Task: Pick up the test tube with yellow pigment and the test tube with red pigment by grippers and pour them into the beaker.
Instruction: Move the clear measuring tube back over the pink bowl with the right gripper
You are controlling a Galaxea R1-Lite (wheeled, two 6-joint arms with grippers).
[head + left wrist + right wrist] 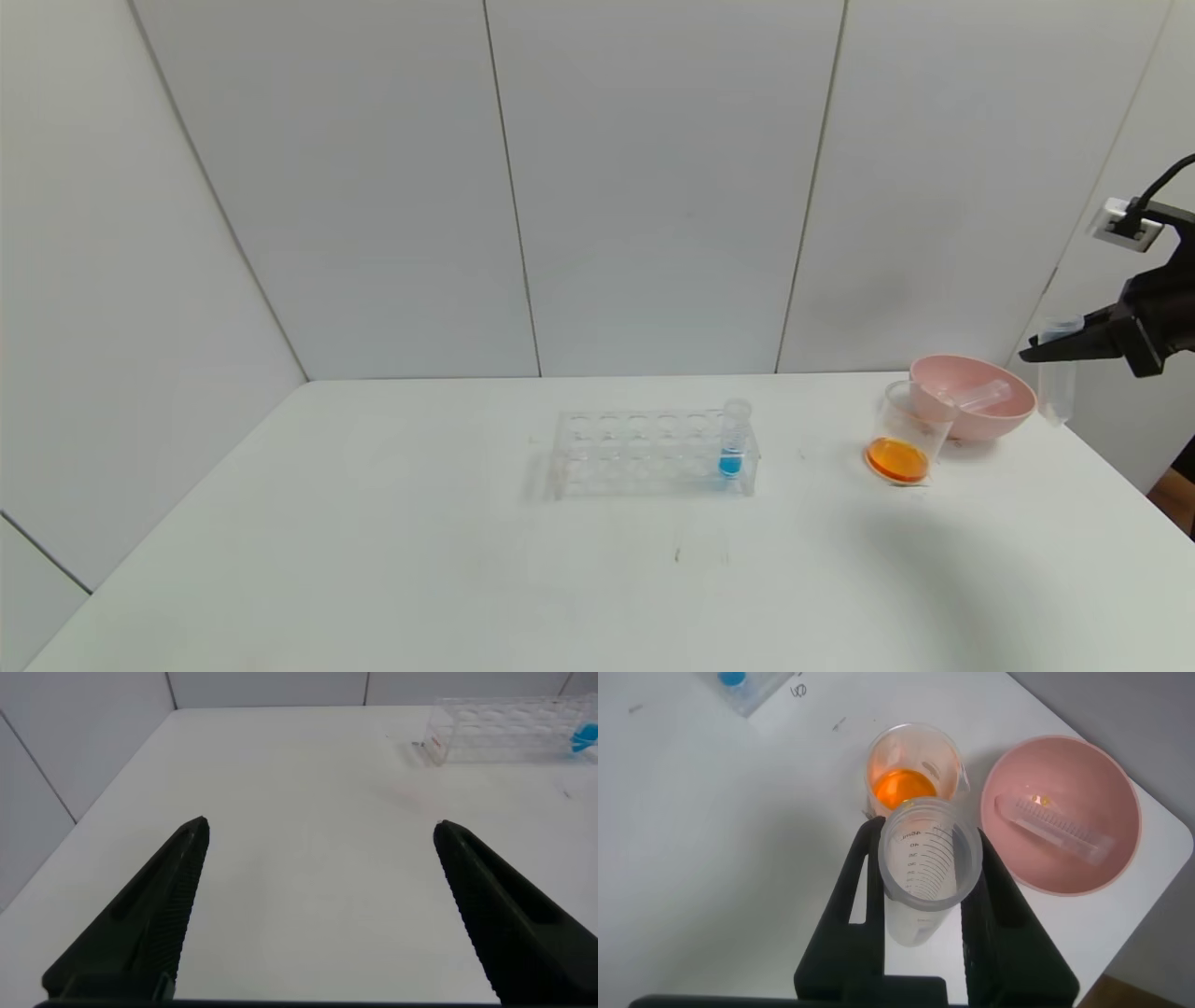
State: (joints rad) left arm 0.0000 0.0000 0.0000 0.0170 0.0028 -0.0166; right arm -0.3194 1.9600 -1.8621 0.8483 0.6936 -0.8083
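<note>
BEAKER (904, 443): orange liquid inside, right of frame, touching pink bowl (991, 418) | RIGHT GRIPPER (1036, 353): clamped on empty upright test tube (930, 859), far right, right of bowl | LEFT GRIPPER (322, 840): jaws wide, empty | RISK: dropped tube may strike spent tube (1055, 829) in bowl or tip beaker.

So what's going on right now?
Right gripper shut on empty test tube above table edge. Left gripper open, idle. Beaker holds orange. Nothing blocking.

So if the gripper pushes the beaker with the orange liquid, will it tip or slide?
The beaker would probably slide: it looks light, only its bottom filled. It already appears to lean toward the pink bowl, so a high push may tip and spill it. The clear wall is likely slippery.
</note>
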